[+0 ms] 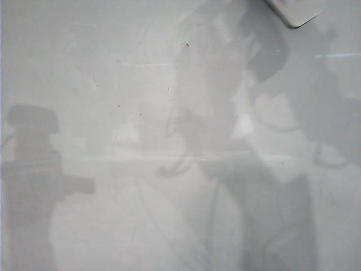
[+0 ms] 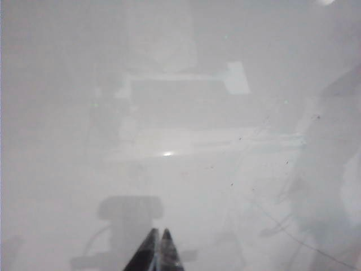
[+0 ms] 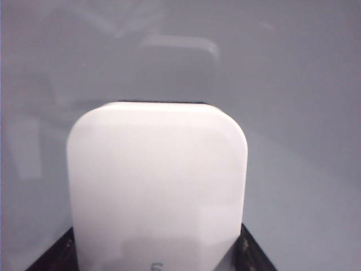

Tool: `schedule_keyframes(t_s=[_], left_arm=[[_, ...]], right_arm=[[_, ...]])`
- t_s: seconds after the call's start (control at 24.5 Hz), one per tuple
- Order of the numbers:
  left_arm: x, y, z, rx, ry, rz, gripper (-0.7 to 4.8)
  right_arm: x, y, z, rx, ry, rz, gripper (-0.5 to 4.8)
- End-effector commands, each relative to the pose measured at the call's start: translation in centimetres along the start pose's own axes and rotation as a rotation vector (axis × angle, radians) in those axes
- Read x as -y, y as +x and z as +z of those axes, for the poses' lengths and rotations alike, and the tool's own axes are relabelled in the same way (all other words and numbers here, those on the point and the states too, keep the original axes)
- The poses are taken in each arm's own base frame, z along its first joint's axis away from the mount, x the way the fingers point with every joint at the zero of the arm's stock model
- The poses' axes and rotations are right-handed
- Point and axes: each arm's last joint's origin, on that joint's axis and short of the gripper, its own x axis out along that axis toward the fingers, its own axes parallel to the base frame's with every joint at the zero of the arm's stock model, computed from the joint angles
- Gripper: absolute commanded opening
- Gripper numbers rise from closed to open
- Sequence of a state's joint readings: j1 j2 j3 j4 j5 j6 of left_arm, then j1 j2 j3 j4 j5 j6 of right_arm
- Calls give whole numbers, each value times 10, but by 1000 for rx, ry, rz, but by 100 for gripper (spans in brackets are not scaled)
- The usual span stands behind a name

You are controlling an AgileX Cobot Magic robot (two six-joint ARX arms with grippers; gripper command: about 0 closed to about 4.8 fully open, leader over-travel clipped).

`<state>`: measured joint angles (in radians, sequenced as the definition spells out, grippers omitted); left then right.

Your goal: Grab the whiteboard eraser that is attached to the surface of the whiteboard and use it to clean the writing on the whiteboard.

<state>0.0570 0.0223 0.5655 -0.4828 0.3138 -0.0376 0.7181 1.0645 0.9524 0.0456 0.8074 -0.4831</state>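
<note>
Right pincer [image 3: 158, 257] grips whiteboard eraser [image 3: 157, 186] above whiteboard [image 1: 84, 68], no writing visible, wiping apparently done; left pincer [image 2: 158, 251] closed, idle; next: re-park eraser.

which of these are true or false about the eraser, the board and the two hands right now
1. The right hand grips the whiteboard eraser between its fingers. True.
2. The eraser sits at the bottom left corner of the exterior view. False: it shows at the top right edge.
3. The left hand has its fingertips pressed together and holds nothing. True.
4. The whiteboard carries bold dark-blue writing across its middle. False: only faint strokes, specks and shadows show.
5. The eraser is black all over. False: its top is white with a thin dark edge.
</note>
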Motion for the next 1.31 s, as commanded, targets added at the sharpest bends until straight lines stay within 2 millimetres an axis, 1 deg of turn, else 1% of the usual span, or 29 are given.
schedule_keyframes(t_s=[0.04, 0.25, 0.29, 0.33, 0.37, 0.41, 0.49, 0.57, 0.69, 0.82, 1.1, 1.19, 1.27, 1.31], left_arm=[[1, -1, 3, 17, 9, -4, -5], [0, -1, 3, 18, 9, 3, -5], [0, -1, 3, 18, 10, 3, -5], [0, -1, 3, 18, 10, 3, -5], [0, -1, 3, 18, 10, 3, -5], [0, -1, 3, 18, 9, 3, -5], [0, -1, 3, 19, 10, 4, -5], [0, -1, 3, 18, 10, 3, -5], [1, -1, 3, 17, 10, -17, -5], [1, -1, 3, 17, 10, -19, -5], [1, -1, 3, 17, 10, -20, -5], [1, -1, 3, 17, 10, -20, -5], [1, -1, 3, 17, 10, -20, -5], [1, -1, 3, 17, 10, -19, -5]], right_arm=[[36, -16, -14, 64, 227, -43, 148], [64, -26, -49, 88, 323, -94, 148], [72, -28, -62, 87, 343, -113, 148], [74, -28, -67, 85, 342, -116, 148], [79, -25, -78, 79, 338, -112, 148], [81, -22, -83, 80, 351, -98, 148], [84, -15, -94, 86, 392, -64, 148], [88, -8, -101, 76, 425, -74, 148], [92, 7, -108, 61, 431, -106, 148], [95, 22, -112, 89, 428, -85, 148], [88, 51, -119, 137, 429, -30, 149], [87, 53, -119, 148, 429, -26, 186], [87, 54, -119, 156, 428, -14, 234], [87, 54, -119, 155, 428, -14, 245]])
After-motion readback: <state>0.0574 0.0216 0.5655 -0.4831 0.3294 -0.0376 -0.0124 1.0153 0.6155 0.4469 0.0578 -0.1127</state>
